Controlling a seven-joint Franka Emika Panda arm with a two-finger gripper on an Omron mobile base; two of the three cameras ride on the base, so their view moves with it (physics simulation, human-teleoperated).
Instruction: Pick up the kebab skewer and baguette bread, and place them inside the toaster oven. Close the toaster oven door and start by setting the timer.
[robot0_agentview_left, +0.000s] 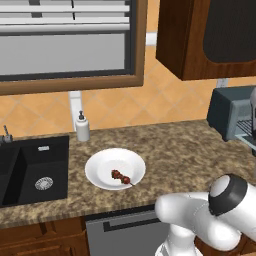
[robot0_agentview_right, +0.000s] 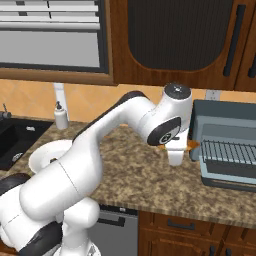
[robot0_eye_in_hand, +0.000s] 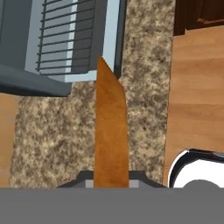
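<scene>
Speckled granite counter (robot0_agentview_left: 190, 145), seen left to right: kebab skewer (robot0_agentview_left: 121, 177) lying on white plate (robot0_agentview_left: 100, 167), well apart from toaster oven (robot0_agentview_right: 225, 150). Gripper (robot0_agentview_right: 176, 148) pinching baguette bread (robot0_eye_in_hand: 111, 131), just beside open toaster oven door (robot0_agentview_right: 227, 170).

The counter (robot0_agentview_left: 190, 145) is speckled brown and tan. The plate (robot0_agentview_left: 100, 167) is white, and the skewer (robot0_agentview_left: 120, 176) on it is dark red. The bread (robot0_eye_in_hand: 110, 131) is orange-brown. The oven (robot0_agentview_right: 220, 120) is blue-grey with a grey wire rack (robot0_agentview_right: 230, 150). The sink (robot0_agentview_left: 25, 170) is black. The wall tiles (robot0_agentview_left: 165, 100) are orange. The cabinets (robot0_agentview_right: 165, 50) are dark brown wood.
</scene>
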